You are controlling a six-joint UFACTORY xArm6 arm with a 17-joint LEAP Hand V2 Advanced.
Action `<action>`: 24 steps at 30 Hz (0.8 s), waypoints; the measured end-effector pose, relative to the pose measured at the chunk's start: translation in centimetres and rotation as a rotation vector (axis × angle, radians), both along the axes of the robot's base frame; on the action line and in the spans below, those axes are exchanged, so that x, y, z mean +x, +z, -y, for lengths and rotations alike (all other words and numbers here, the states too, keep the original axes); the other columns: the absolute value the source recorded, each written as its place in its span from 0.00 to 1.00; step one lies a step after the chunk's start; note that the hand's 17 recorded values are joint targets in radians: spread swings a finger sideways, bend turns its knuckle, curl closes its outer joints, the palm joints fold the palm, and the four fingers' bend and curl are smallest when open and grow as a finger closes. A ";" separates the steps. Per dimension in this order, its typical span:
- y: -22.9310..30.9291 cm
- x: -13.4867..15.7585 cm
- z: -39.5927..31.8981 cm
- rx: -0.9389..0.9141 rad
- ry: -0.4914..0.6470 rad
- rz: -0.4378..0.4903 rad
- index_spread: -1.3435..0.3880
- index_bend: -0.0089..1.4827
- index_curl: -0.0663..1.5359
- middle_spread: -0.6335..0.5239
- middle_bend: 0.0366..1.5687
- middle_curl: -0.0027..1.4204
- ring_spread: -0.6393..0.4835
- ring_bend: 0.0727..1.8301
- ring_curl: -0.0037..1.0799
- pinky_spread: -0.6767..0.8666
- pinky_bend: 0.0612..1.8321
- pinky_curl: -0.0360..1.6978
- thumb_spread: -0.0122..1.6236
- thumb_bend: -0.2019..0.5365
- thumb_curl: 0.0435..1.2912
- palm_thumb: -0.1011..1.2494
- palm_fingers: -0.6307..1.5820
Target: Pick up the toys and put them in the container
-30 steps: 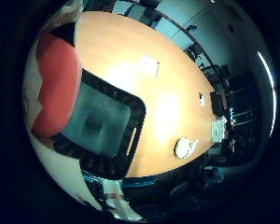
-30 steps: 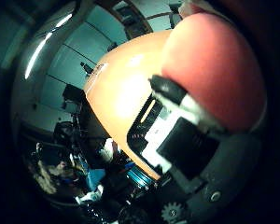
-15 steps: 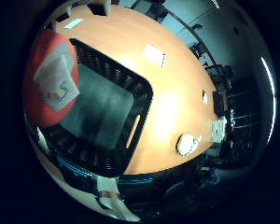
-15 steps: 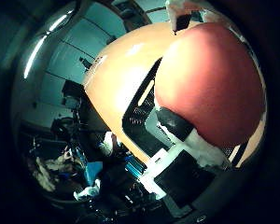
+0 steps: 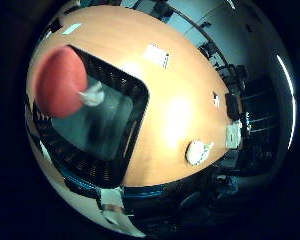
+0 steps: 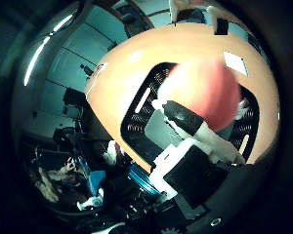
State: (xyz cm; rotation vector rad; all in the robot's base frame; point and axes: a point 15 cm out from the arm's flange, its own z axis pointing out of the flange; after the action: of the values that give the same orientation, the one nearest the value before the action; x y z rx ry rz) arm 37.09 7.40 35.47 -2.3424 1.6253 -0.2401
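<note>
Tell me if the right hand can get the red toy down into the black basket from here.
Probably yes. The red toy is right above the open black basket, with nothing seen between them. The right hand sits directly over the basket.

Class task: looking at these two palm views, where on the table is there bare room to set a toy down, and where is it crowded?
Bare: the table between the black container and the white object, below the paper sheet. Crowded: over the container, where the red toy and the hand sit.

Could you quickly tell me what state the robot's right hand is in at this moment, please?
Right hand: whether it is open or shut cannot be told; the red toy is blurred over the black container, and no grip on it shows.
</note>
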 end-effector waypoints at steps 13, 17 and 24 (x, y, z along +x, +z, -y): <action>-0.2 -0.2 0.0 -0.007 0.014 -0.010 0.51 0.13 0.30 0.38 0.22 0.31 0.45 0.25 0.30 0.68 0.18 0.29 0.67 0.24 0.23 0.56 0.48; -0.2 -0.2 0.0 -0.006 0.015 -0.010 0.52 0.13 0.29 0.38 0.22 0.31 0.45 0.25 0.29 0.69 0.18 0.28 0.67 0.24 0.23 0.56 0.48; -0.2 -0.2 0.0 -0.007 0.014 -0.010 0.52 0.13 0.28 0.39 0.21 0.30 0.45 0.24 0.28 0.70 0.17 0.25 0.67 0.24 0.23 0.56 0.49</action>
State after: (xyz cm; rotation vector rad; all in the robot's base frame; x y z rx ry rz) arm 36.88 7.36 35.25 -2.3634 1.6142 -0.2319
